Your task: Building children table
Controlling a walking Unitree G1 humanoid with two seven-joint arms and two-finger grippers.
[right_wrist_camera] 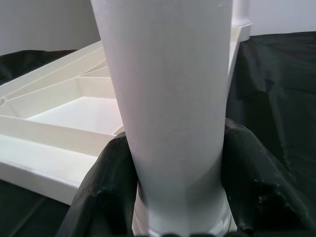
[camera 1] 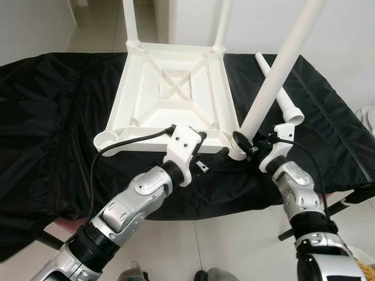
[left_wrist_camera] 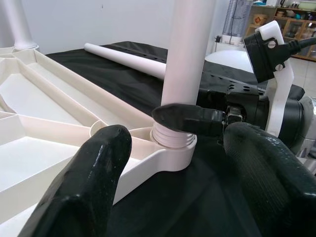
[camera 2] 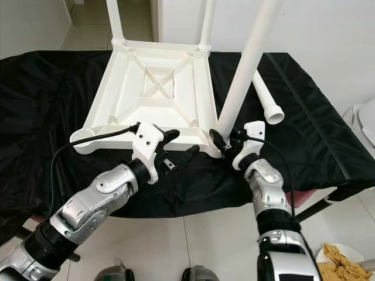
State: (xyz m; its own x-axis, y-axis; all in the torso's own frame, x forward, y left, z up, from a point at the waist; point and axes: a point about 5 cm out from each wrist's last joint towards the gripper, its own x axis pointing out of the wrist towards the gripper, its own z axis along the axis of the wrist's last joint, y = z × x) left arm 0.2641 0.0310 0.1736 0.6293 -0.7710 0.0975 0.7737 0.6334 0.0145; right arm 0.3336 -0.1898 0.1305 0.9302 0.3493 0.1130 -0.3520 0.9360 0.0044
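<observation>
A white plastic table top [camera 1: 176,88] lies upside down on a black cloth [camera 1: 53,99]. My right gripper [camera 1: 241,143] is shut on the lower end of a white leg [camera 1: 263,99]. That leg leans to the right, its threaded foot resting in the near right corner socket [left_wrist_camera: 168,155]. In the right wrist view both black fingers [right_wrist_camera: 106,182] press against the leg. My left gripper [camera 1: 212,146] is open at the table top's near rim, just left of that socket, with one finger [left_wrist_camera: 84,187] on either side of the corner. A loose leg [camera 1: 289,105] lies on the cloth to the right.
Two legs [camera 1: 130,20] [camera 1: 221,23] stand upright in the far corners. The cloth's front edge hangs over a tiled floor [camera 1: 222,240]. A white object [camera 1: 368,117] sits at the far right, and a crumpled yellow cloth on a round white thing is on the floor.
</observation>
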